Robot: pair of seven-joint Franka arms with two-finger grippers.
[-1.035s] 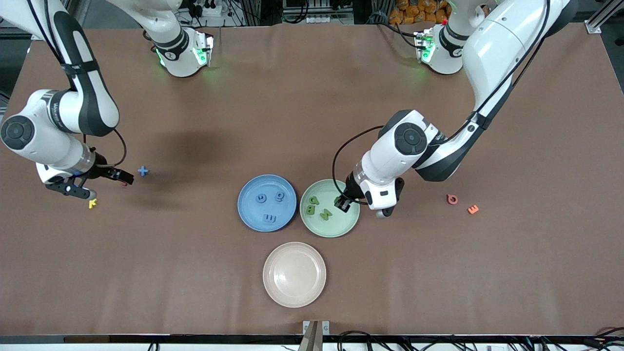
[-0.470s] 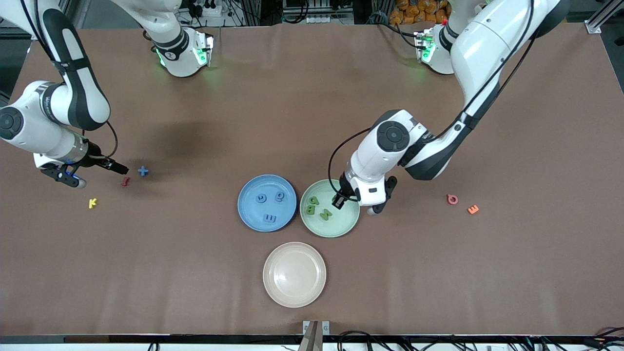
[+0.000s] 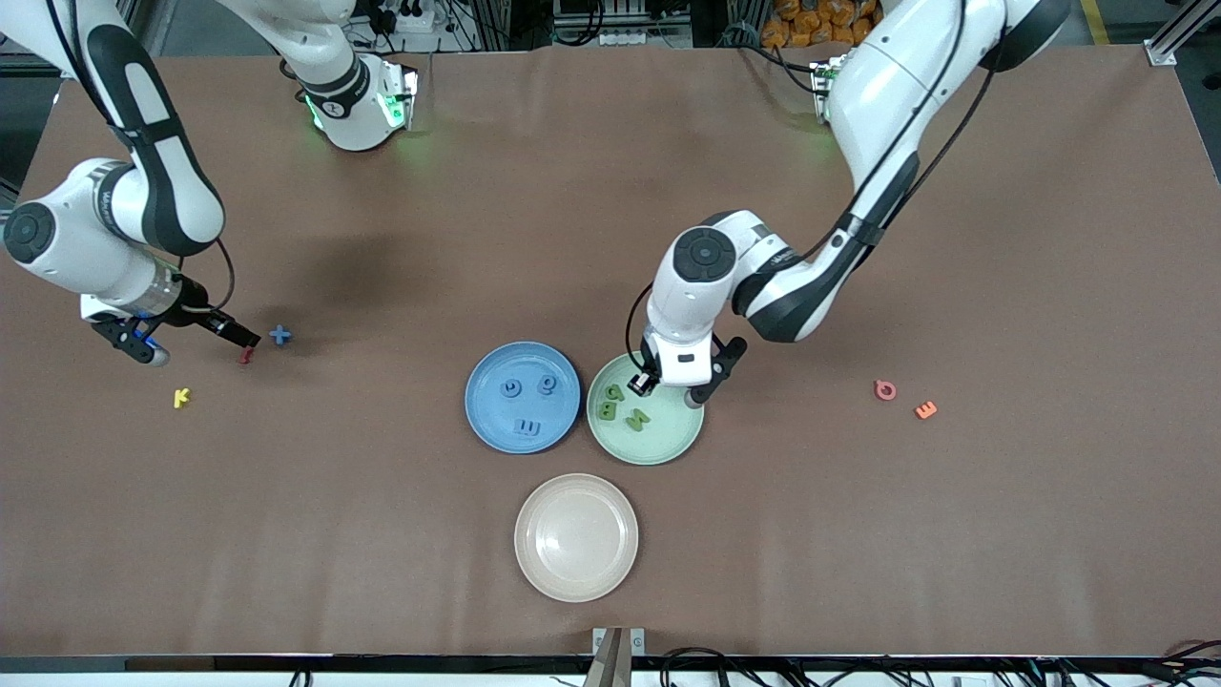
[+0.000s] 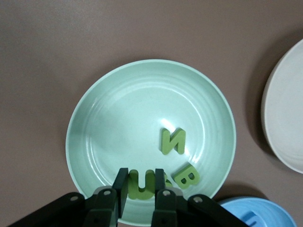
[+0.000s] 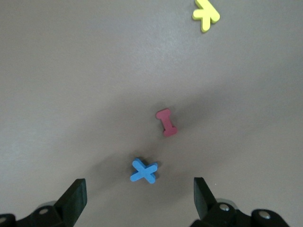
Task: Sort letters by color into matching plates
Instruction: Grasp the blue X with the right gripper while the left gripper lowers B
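Observation:
Over the mint green plate (image 3: 668, 452) (image 4: 94, 113) hangs my left gripper (image 3: 641, 384) (image 4: 141, 186), shut on a green letter U (image 4: 142, 179). A green N (image 4: 171, 141) and B (image 4: 186, 175) lie in that plate. The blue plate (image 3: 477, 420) beside it holds three blue letters (image 3: 527, 426). Toward the right arm's end of the table, a blue X (image 3: 279, 335) (image 5: 144, 171) lies on the bare surface. My right gripper (image 3: 238, 337) (image 5: 139, 195) hovers above it, open, holding nothing.
A red letter (image 3: 246, 355) (image 5: 166, 122) and a yellow letter (image 3: 181, 397) (image 5: 206, 13) lie close to the blue X. A beige plate (image 3: 527, 563) sits nearer the camera than the other two plates. Two orange letters (image 3: 885, 389) lie toward the left arm's end.
My left gripper has lowered the green U over the green plate, drifting slightly toward the blue plate's side. The right arm has shifted slightly near the blue X, uncovering the red letter.

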